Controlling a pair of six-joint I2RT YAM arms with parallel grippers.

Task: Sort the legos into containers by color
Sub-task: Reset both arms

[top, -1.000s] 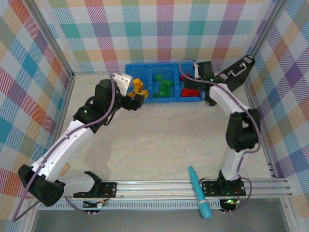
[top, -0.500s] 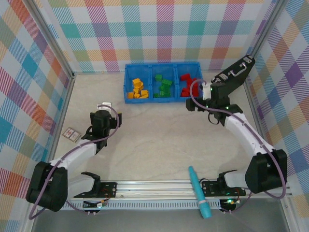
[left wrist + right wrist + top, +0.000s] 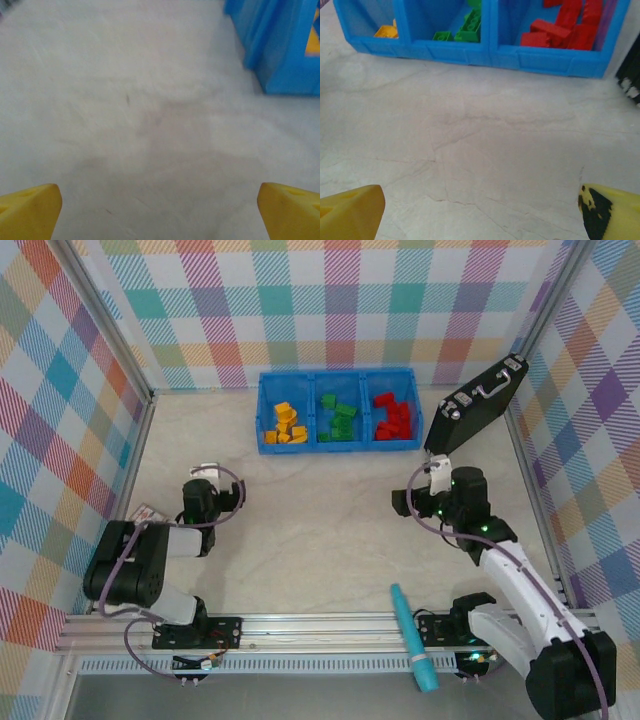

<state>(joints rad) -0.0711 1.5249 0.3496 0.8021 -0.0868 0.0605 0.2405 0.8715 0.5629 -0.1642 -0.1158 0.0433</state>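
- L gripper (image 3: 160,214) hovering over bare table (image 3: 320,530), left-near area, pointing toward the far side; yellow fingers (image 3: 30,210) spread wide, nothing btw them, so it's open and empty.
- R gripper (image 3: 480,212) hovering over table right of centre, facing the far side; fingertips (image 3: 612,210) wide apart, holding nothing.
- Blue tray (image 3: 337,446) sitting far-centre near back wall, 3 compartments side by side.
- Yellow/orange legos (image 3: 285,425) lying in left compt, green legos (image 3: 340,417) in mid compt, red legos (image 3: 393,417) in right compt.
- Black case (image 3: 477,405) standing tilted just right of tray, handle showing.
- Teal tool (image 3: 412,638) lying across near rail btw the two arm bases.
- Small card-like item (image 3: 147,512) lying at left edge beside L arm; too small to ID.
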